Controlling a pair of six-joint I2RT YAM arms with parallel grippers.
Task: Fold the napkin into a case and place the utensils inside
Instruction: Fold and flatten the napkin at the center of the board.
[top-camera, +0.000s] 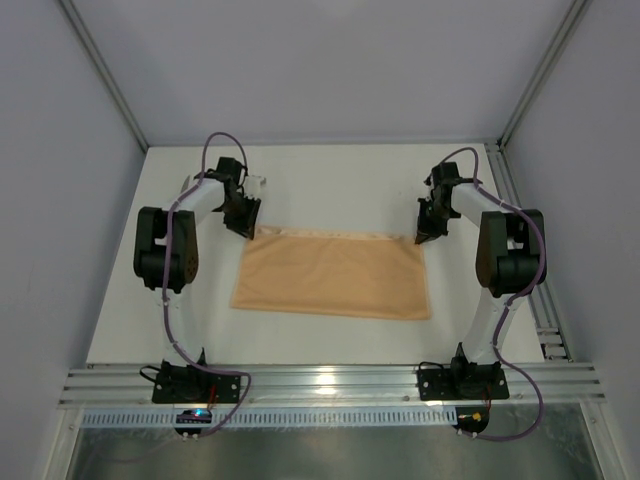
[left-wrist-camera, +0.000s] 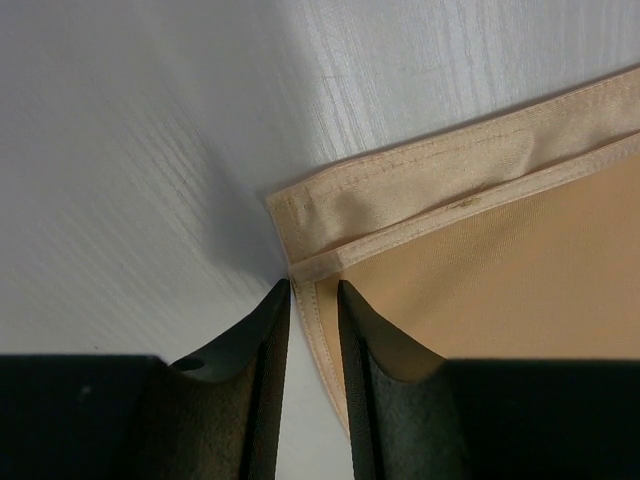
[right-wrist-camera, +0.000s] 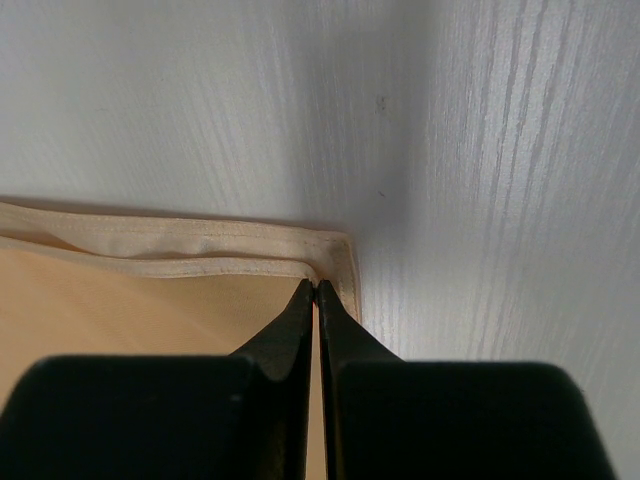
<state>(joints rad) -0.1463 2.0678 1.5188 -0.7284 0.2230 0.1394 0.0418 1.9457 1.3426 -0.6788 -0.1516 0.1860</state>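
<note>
Starting at the left, the left gripper (top-camera: 243, 225) points down at the far left corner of the napkin (top-camera: 335, 275). In the left wrist view its two dark fingers (left-wrist-camera: 262, 340) stand a little apart, with a narrow gap between them. The left hem of the cloth runs through this gap, and the corner itself lies just beyond the tips. The cloth does not look pinched there.

The napkin lies flat in the middle of the white table (top-camera: 330, 180). It is folded in two layers to a wide rectangle (the long sides go left to right). Along the far edge the hem of the lower layer comes out a little past the upper layer, so a pale double band shows.

At the right, the right gripper (top-camera: 424, 234) points down at the far right corner of the cloth. Its fingers (right-wrist-camera: 290, 330) are pressed together, and the tips meet on the inner hem just beside the corner. Whether any cloth is caught between them, I cannot tell.
</note>
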